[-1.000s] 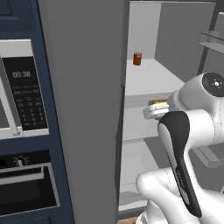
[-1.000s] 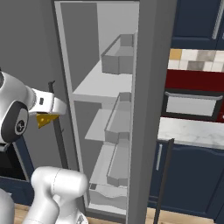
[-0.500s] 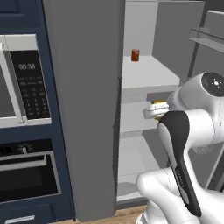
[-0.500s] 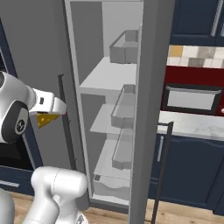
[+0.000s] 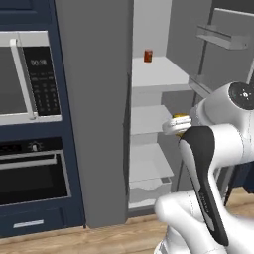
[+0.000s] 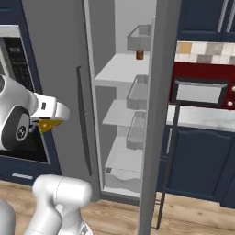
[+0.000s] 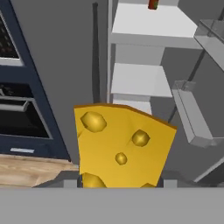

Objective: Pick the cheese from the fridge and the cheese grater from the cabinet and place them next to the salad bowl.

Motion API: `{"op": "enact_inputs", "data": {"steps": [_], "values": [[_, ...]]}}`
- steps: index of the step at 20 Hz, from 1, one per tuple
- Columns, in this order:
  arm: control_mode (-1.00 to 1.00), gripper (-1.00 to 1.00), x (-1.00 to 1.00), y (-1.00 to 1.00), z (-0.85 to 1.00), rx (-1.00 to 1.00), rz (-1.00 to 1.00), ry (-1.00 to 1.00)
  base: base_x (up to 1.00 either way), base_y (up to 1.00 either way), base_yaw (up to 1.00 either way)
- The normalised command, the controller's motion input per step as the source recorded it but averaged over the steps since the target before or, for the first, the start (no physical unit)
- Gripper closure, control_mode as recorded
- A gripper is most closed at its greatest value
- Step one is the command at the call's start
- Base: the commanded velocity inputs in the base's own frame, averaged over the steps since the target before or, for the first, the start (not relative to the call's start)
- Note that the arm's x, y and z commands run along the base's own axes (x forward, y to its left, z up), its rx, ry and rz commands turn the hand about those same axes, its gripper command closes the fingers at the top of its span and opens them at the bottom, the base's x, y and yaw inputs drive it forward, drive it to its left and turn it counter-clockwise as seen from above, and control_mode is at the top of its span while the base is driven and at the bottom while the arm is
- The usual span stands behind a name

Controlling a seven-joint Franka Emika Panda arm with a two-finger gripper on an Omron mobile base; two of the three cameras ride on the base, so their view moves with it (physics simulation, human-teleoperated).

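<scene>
Here, item by item. Left base view: one fridge (image 5: 94,99) standing open, three pale shelves, one small red can (image 5: 148,55) on the top one; a sliver of yellow cheese (image 5: 181,117) at my hand, out in front of the shelves. Right base view: one cheese wedge tip (image 6: 48,125) below my wrist, one can (image 6: 140,54). Hand view: one yellow-orange wedge (image 7: 122,146), five holes counted, clamped in my gripper (image 7: 120,180), jaws narrowed onto its sides.
</scene>
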Motion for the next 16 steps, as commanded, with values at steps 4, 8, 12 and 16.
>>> {"op": "enact_inputs", "data": {"steps": [4,8,12,16], "values": [[1.0,1.0,0.0,0.0,0.0,0.0,0.0,0.0,-0.68,0.13,0.0],[1.0,1.0,0.0,0.0,0.0,0.0,0.0,0.0,-0.48,0.19,0.0],[1.0,1.0,0.0,0.0,0.0,0.0,0.0,0.0,-0.41,0.29,-0.04],[1.0,1.0,0.0,0.0,0.0,0.0,0.0,0.0,-0.31,0.41,-0.38]]}}
